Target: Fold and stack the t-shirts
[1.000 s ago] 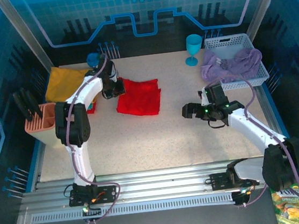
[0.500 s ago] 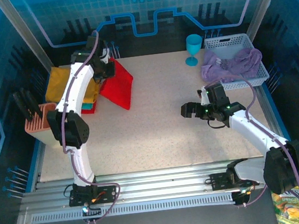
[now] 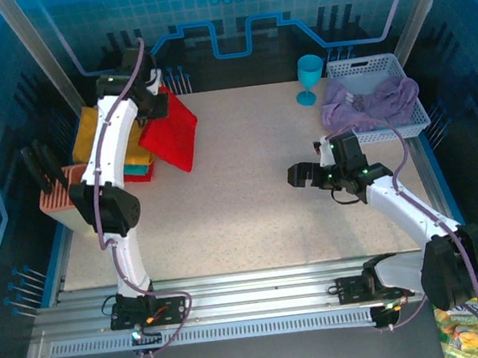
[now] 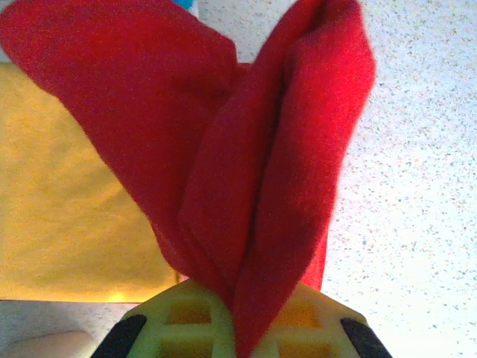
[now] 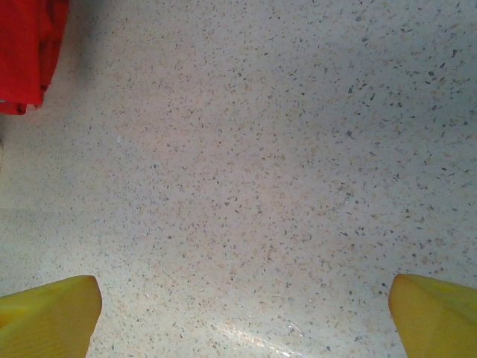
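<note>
red t-shirt [image 3: 172, 135] in left hand [image 3: 158, 103], apparently dangling

Table [image 3: 251, 212]: pale speckled top, stone-look.

Far left corner: a stack of folded shirts. The mustard-yellow t-shirt [image 3: 87, 131] lies uppermost, with the edges of the teal t-shirt [image 3: 139, 168] and the red-orange t-shirt [image 3: 142, 177] showing beneath on the near side.

The bright red t-shirt [image 3: 169, 135] is raised just beside the stack, its lower corner near the surface; contact cannot be told.

Far right: a white lattice basket [image 3: 362, 65] stands on the top, and the lavender t-shirt [image 3: 368, 102] spills over its near rim. A blue goblet [image 3: 310, 76] stands upright just left of the basket.

Left edge: a peach utensil caddy [image 3: 62, 199].
</note>
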Tool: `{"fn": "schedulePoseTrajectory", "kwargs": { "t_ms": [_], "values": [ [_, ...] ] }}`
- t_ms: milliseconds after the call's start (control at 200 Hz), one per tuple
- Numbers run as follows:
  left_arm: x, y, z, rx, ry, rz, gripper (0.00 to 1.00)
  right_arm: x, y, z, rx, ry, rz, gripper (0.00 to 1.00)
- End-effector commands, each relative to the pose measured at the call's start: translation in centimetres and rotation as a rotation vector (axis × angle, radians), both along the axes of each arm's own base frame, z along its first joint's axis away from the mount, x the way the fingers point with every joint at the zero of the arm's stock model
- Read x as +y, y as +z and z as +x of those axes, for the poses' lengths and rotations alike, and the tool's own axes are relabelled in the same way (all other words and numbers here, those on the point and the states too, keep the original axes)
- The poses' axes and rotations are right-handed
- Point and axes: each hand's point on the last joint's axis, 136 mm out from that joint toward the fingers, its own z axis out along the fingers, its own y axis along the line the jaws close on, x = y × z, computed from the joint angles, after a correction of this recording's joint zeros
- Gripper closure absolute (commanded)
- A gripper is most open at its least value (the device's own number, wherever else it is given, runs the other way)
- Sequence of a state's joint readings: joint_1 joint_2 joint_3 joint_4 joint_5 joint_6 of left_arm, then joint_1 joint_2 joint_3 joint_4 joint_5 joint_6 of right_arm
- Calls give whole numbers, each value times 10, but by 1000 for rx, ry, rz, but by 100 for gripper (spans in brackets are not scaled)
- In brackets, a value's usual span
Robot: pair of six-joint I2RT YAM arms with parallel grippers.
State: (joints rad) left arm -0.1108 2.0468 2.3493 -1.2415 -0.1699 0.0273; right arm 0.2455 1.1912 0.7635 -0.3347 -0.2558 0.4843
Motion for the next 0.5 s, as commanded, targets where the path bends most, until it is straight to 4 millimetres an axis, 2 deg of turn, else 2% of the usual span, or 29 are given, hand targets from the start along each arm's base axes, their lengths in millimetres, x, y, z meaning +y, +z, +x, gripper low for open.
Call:
{"fn": "schedulePoseTrajectory", "kwargs": {
  "t_ms": [0,330,495],
  "values": [
    [21,25,-1,-52,6,60,100,0,10,7,-31,13,8,0],
    [40,28,6,-49,-20,94,100,6,4,5,36,18,43,0],
    [55,44,13,-97,-24,131,100,10,6,7,58,44,43,0]
  ]
}}
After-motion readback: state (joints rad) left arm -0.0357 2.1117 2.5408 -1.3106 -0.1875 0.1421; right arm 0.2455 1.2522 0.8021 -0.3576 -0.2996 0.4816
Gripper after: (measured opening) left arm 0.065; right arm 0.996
